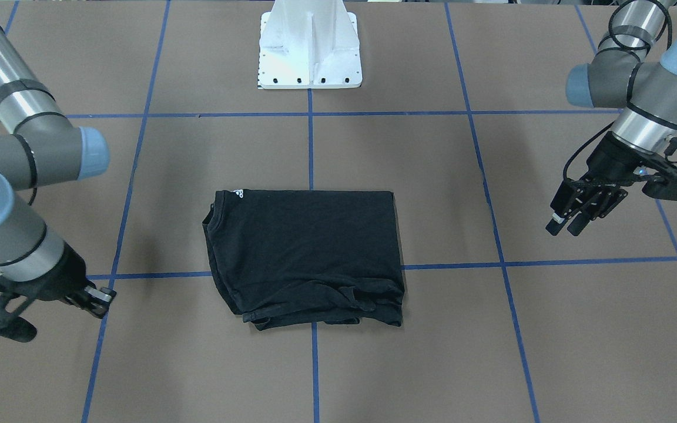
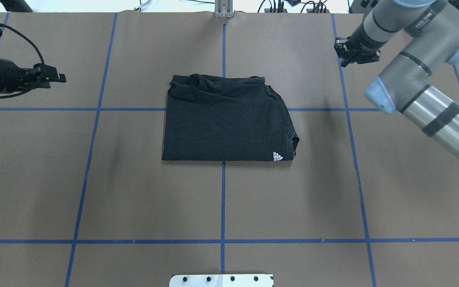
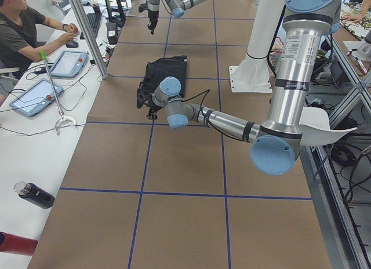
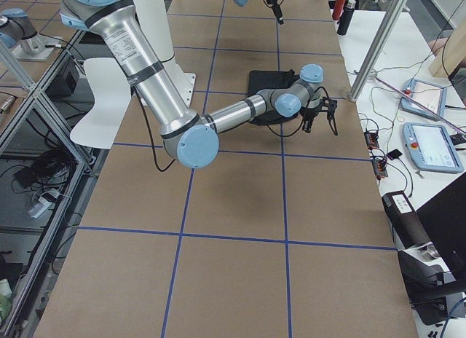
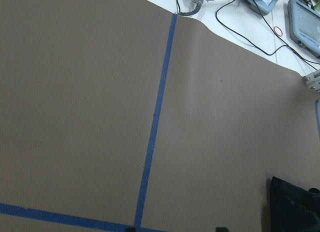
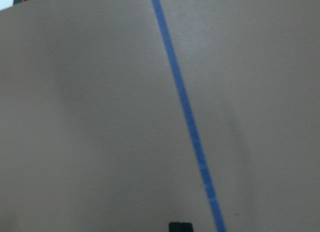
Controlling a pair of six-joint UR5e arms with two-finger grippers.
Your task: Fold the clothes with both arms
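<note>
The clothes are one black T-shirt (image 1: 309, 252) (image 2: 225, 123), folded into a rough rectangle in the middle of the table. A small white logo shows near its collar corner, and the rumpled hem edge lies on the far side from the robot. My left gripper (image 1: 566, 225) (image 2: 60, 77) hovers well off to the shirt's left and holds nothing. Its two fingertips sit apart at the bottom of the left wrist view, where a corner of the shirt (image 5: 295, 207) shows. My right gripper (image 1: 3, 329) (image 2: 347, 56) hangs far right of the shirt, empty, fingers together.
The white pedestal base (image 1: 309, 53) stands at the robot side, behind the shirt. Blue tape lines (image 2: 223, 199) cross the brown table cover. A person (image 3: 23, 25) sits at a side bench with tablets (image 3: 35, 95) and bottles (image 3: 35, 195).
</note>
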